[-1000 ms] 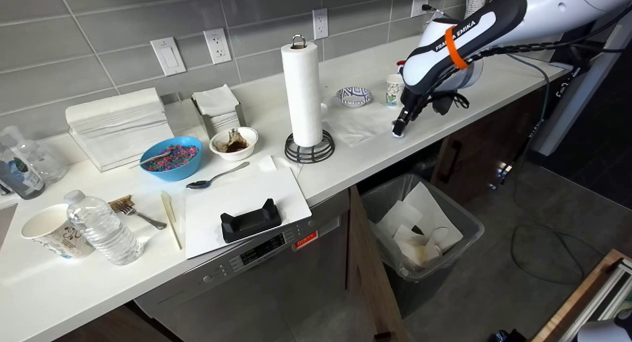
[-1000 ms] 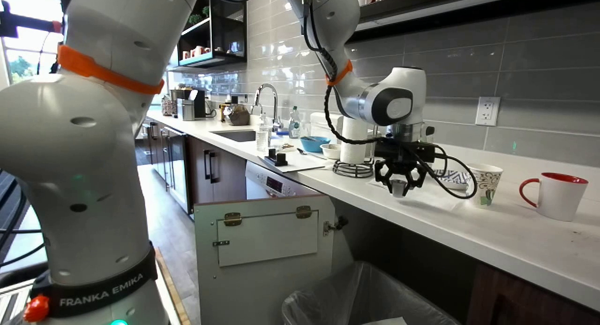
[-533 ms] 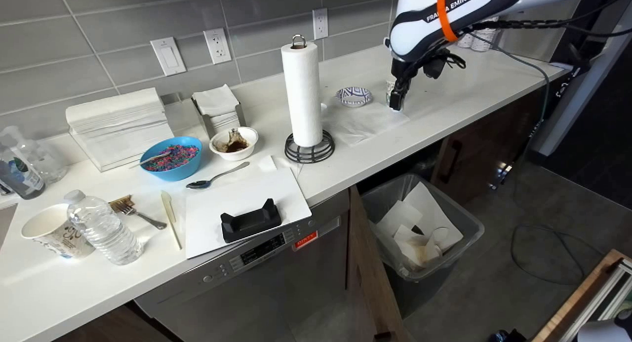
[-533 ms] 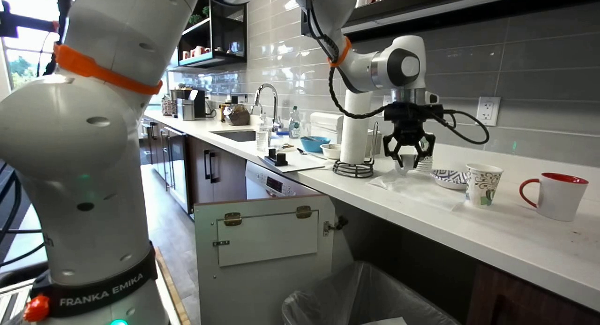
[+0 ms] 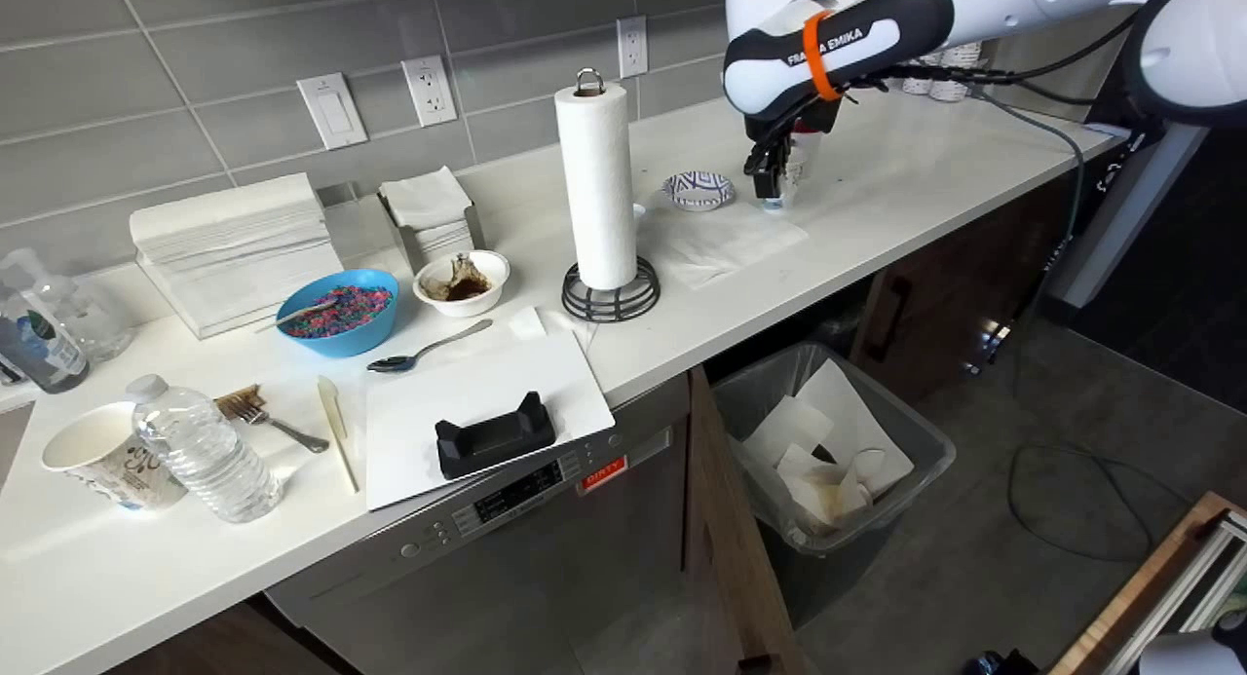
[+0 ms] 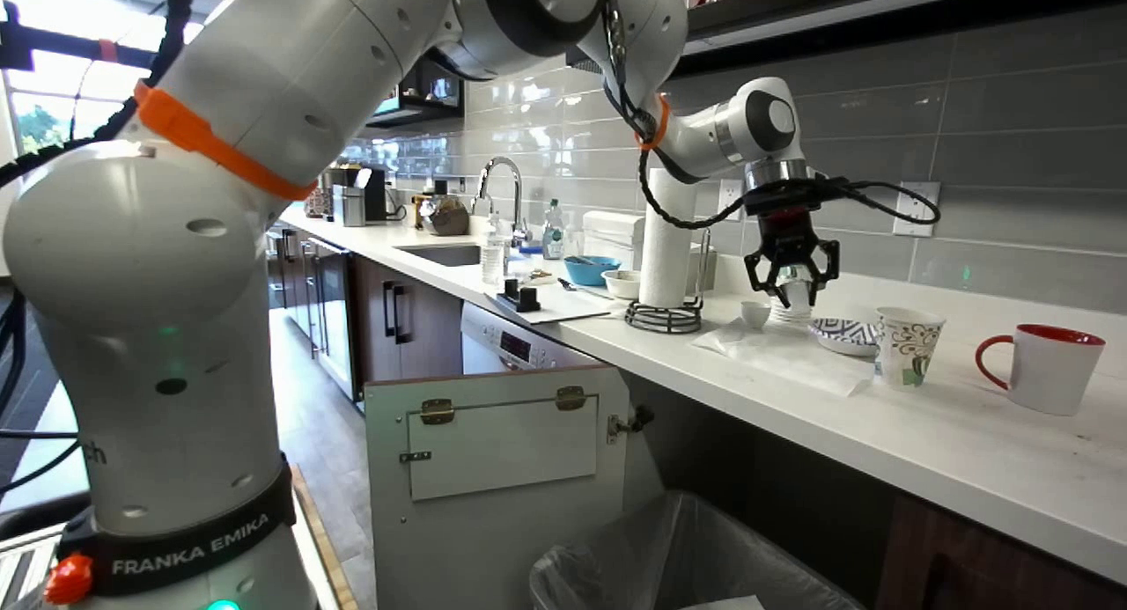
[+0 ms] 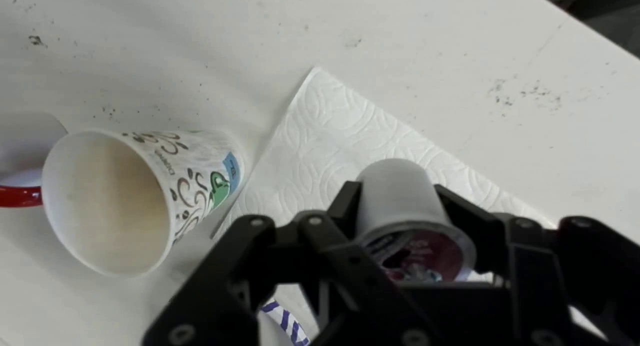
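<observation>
My gripper [image 7: 397,201] is shut on a small white coffee pod [image 7: 400,191], whose dark red foil lid faces the wrist camera. One finger presses each side of it. In the wrist view it is above a white paper towel sheet [image 7: 320,136]. A patterned paper cup [image 7: 190,181] with a brown-stained inside stands to the left. Behind that cup shows a mug's red handle [image 7: 20,196]. The purple-and-white bowl [image 6: 845,335] is near the gripper [image 6: 799,300] in an exterior view. A small white cup-shaped thing [image 6: 755,314] stands on the sheet's far side.
A paper towel roll [image 5: 596,188] on a wire stand is left of the arm. Below the counter are an open cabinet door [image 6: 502,443] and a lined trash bin [image 5: 935,451]. A blue bowl [image 5: 356,339], white bowl [image 5: 472,305] and water bottle [image 5: 209,451] stand farther along.
The gripper, with the pod in it, has risen and moved back from the counter's front edge toward the wall, near the patterned cup and bowl. The counter items have not moved.
</observation>
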`<state>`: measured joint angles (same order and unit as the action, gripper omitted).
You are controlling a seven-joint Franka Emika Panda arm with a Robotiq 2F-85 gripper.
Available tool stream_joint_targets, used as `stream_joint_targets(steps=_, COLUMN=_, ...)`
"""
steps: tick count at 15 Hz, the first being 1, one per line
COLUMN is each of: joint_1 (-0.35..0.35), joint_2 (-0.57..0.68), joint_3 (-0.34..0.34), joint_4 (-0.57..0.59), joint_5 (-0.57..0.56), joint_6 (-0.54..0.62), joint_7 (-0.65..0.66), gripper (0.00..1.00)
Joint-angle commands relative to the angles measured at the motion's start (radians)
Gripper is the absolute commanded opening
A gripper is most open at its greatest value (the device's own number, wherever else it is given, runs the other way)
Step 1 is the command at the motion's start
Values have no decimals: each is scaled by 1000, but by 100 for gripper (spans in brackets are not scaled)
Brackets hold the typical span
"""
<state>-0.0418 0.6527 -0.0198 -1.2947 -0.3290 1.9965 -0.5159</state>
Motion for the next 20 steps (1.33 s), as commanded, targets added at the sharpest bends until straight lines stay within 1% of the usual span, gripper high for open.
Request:
stream_joint_targets(steps=1, joint_1=-4, joint_2=120, joint_3=6, joint_4=160, joint_5=-7, joint_6=-33, joint_7=-54, gripper=14)
stream_joint_targets(steps=4, joint_1=-34, joint_2=141, joint_3=28, joint_4=173, joint_5=52, joint_6=-24, joint_7=-77, gripper=14)
stream_joint_targets(steps=7, joint_1=-70, joint_2=118, joint_3=59, joint_4=119, joint_5=130, joint_6=-24, joint_7=-92, gripper=14)
stream_joint_targets(steps=10, joint_1=-107, joint_2=112, joint_3=89, joint_4=59, joint_5=217, joint_6=35, joint_7=-108, gripper=14)
stream_joint_targets(steps=12, joint_1=-125, joint_2=107, joint_3=102, joint_4=8, joint_5=256, joint_6=111, joint_7=-121, gripper=14)
stream_joint_targets(steps=14, joint_1=-139, joint_2=96, joint_3=115, joint_4=-60, joint_5=280, joint_6=213, joint_7=-148, gripper=14)
stream_joint_targets(steps=16, joint_1=-142, joint_2=85, joint_3=118, joint_4=-129, joint_5=273, joint_6=300, joint_7=-182, gripper=14)
stream_joint_targets(steps=20, joint_1=-156, joint_2=64, joint_3=129, joint_4=-225, joint_5=280, joint_6=410, joint_7=-211, gripper=14)
